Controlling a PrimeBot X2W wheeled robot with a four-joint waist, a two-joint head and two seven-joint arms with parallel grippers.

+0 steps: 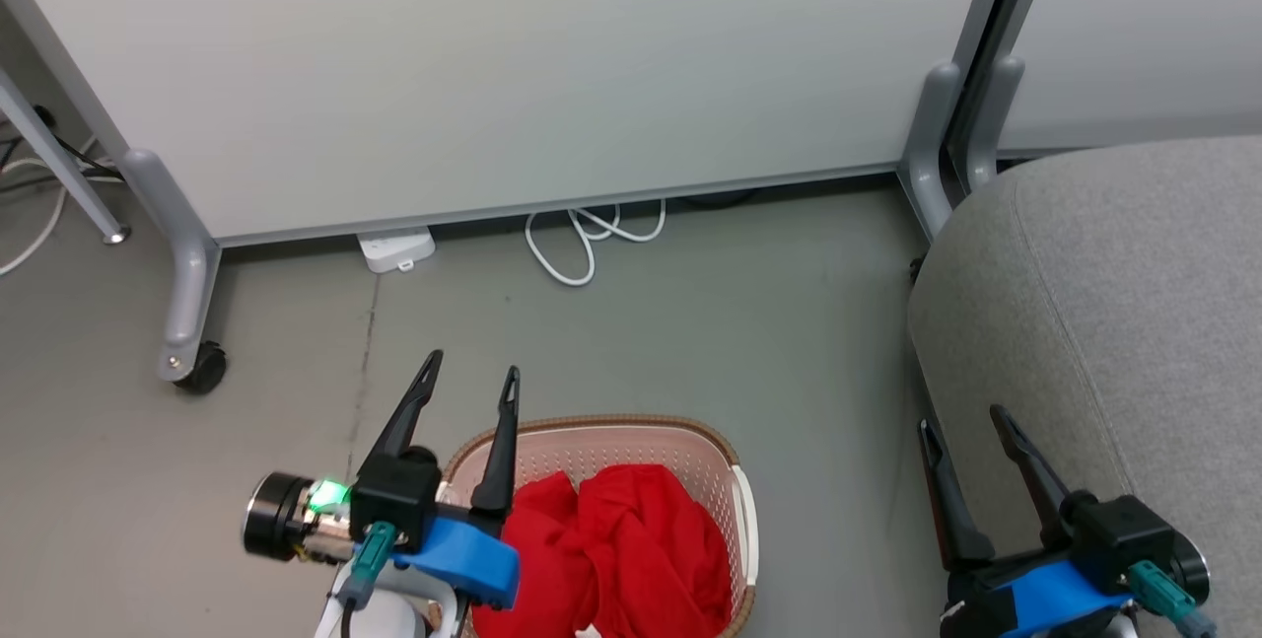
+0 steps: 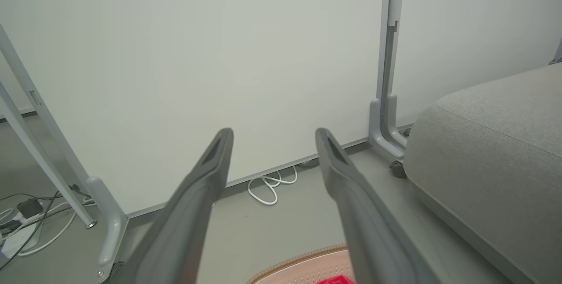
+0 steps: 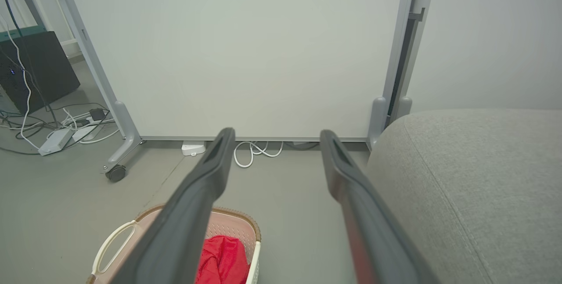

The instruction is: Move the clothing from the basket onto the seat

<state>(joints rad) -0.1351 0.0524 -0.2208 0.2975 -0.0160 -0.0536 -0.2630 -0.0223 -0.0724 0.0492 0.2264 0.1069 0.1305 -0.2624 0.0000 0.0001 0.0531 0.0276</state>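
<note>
Two white partition panels (image 1: 513, 76) on grey wheeled feet take up the head view from 9 through 12 to 2 o'clock, and we see the grey floor (image 1: 690, 342) below them. The seat (image 1: 1134, 303), grey woven fabric with a stitched seam, comes next in size and spreads from 3 to 5 o'clock with its rounded corner turned towards the middle. The basket (image 1: 592, 419) stands on the floor at 6 o'clock, well apart from the seat, its brown rim around pale perforated walls. The clothing (image 1: 631, 539) lies bunched inside it, bright red, with a sliver of white at the pile's 6 o'clock edge.

The left jaws stand apart at 7 o'clock. One of their dark fingers (image 1: 498, 451) crosses the basket's 9 o'clock rim just beside the red fabric, and we cannot tell how high above it. In the left wrist view the rim and a scrap of red sit at 6 o'clock between the fingers. The right jaws, also apart, are at 4 o'clock against the seat's near corner, and one finger (image 1: 946, 500) stands over the seat's side.

A looped white cable (image 1: 582, 244) and a small white box (image 1: 396, 248) lie under the panel at 12 o'clock. A black caster (image 1: 202, 369) sits at 9 o'clock.
</note>
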